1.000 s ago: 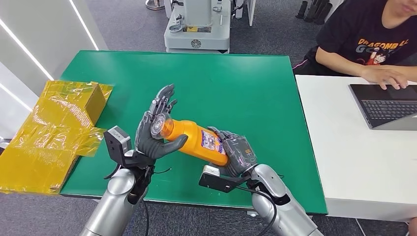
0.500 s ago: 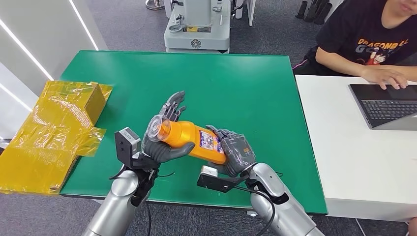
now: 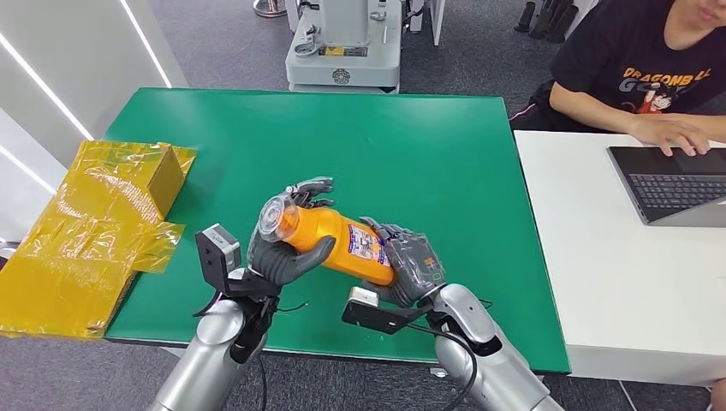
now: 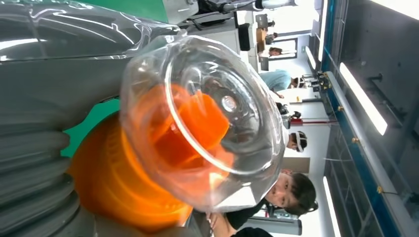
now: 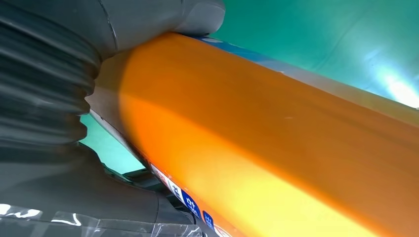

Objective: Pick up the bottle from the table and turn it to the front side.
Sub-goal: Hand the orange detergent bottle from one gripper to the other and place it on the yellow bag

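The orange bottle was held lying across, lifted above the green table, its labelled base end gripped by the right hand and its neck lying in the closing fingers of the left hand. It was judged rigid, fairly light and smooth enough to slip in rotation, so the body was considered the safer hold, not the clear cap.

A green surface stands on a grey carpeted floor. A white table adjoins its right side and carries an open laptop; a person in a black T-shirt sits behind it. Crumpled yellow film and a yellow box lie at the left edge. A grey machine base stands beyond the far edge. A white wall panel with light strips runs along the left.
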Robot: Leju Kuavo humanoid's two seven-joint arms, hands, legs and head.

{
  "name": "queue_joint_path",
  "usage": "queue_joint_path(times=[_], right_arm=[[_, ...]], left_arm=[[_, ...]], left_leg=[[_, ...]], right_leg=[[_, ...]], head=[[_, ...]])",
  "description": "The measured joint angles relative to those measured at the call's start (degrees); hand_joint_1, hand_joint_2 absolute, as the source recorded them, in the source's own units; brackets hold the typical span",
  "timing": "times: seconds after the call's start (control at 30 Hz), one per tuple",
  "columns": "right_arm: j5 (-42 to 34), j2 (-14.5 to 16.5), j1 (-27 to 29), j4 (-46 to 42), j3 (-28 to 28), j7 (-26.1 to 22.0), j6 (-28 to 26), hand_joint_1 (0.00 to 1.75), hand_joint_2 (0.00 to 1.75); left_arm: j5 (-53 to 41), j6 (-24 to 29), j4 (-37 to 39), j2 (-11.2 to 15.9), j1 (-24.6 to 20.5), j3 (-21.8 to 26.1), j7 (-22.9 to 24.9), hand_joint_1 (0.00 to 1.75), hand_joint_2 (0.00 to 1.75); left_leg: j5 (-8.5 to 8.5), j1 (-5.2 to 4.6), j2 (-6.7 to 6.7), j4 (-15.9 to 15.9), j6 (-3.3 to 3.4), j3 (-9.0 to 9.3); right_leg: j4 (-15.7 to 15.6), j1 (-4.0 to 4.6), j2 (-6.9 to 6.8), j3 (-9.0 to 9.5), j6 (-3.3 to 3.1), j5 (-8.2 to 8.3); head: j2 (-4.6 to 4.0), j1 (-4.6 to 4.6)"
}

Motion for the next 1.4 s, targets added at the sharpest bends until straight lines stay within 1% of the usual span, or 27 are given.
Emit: queue_joint_path(times=[0.2,0.67,0.8,0.87,0.9,0.97,1.0,1.03,1.2,1.4], right_arm=[[0.26,0.03,0.04,0.00,0.04,-0.01,0.46,1.75,1.75],[0.42,0.04,0.44,-0.34,0.21,0.21,0.89,1.74,1.75],[0.38,0.03,0.46,-0.48,0.20,0.32,0.89,1.46,1.75],[0.27,0.04,0.50,-0.58,0.19,0.41,0.83,1.42,1.75],[0.17,0.04,0.56,-0.66,0.18,0.44,0.77,1.15,1.75],[-0.09,0.08,0.76,-0.91,0.10,0.48,0.49,0.41,1.75],[-0.26,0.13,0.90,-1.03,0.04,0.50,0.27,0.10,1.75],[-0.45,0.22,1.11,-1.18,-0.03,0.52,-0.01,0.00,1.75],[-1.20,0.95,2.85,-2.51,0.05,0.27,-1.09,0.00,1.75],[-1.41,1.22,3.51,-3.27,0.10,0.20,-1.42,0.00,1.75]], left_arm=[[0.47,0.92,-0.02,-0.48,0.47,0.00,-0.87,1.75,1.75],[0.93,1.21,-0.07,-1.16,0.54,0.00,-0.94,1.75,1.75],[0.96,1.21,-0.09,-1.21,0.55,0.00,-0.97,1.75,1.75],[0.98,1.21,-0.09,-1.22,0.55,-0.01,-0.98,1.75,1.75],[0.99,1.21,-0.09,-1.22,0.55,-0.01,-0.98,1.75,1.75],[1.03,1.25,-0.08,-1.21,0.55,-0.04,-0.98,1.75,1.75],[1.05,1.28,-0.07,-1.20,0.55,-0.07,-1.00,1.75,1.75],[1.07,1.37,-0.07,-1.19,0.55,-0.08,-1.07,1.75,1.75],[0.81,2.45,-0.05,-0.69,0.54,0.26,-1.49,1.75,1.75],[0.79,2.57,-0.04,-0.14,0.54,0.35,-1.50,1.75,1.75]], left_leg=[[0.00,0.00,0.00,0.00,0.00,0.00],[0.00,0.00,0.00,0.00,0.00,0.00],[0.00,0.00,0.00,0.00,0.00,0.00],[0.00,0.00,0.00,0.00,0.00,0.00],[0.00,0.00,0.00,0.00,0.00,0.00],[0.00,0.00,-0.01,0.00,0.00,0.00],[0.00,0.00,-0.01,0.00,0.00,0.00],[0.00,0.00,-0.01,0.00,0.00,-0.01],[0.00,0.01,-0.01,-0.01,0.00,-0.01],[0.00,0.01,-0.01,-0.02,0.00,-0.01]], right_leg=[[0.00,0.00,0.00,0.00,0.00,0.00],[0.00,0.00,0.00,0.00,0.00,0.00],[0.00,0.00,0.00,0.00,0.00,0.00],[0.00,0.00,0.00,0.00,0.00,0.00],[0.00,0.00,0.00,0.00,0.00,0.00],[0.00,0.00,0.00,0.00,0.00,0.00],[0.00,0.00,-0.01,0.01,0.00,0.00],[0.00,0.00,-0.01,0.01,0.00,0.00],[0.00,0.01,-0.02,0.00,0.00,0.00],[0.01,0.01,-0.02,0.01,0.00,0.00]], head=[[0.00,-0.01],[0.00,-0.01],[0.00,-0.01],[0.00,-0.01],[0.00,-0.01],[0.00,-0.01],[0.00,-0.01],[0.00,-0.01],[0.00,-0.01],[0.00,0.00]])
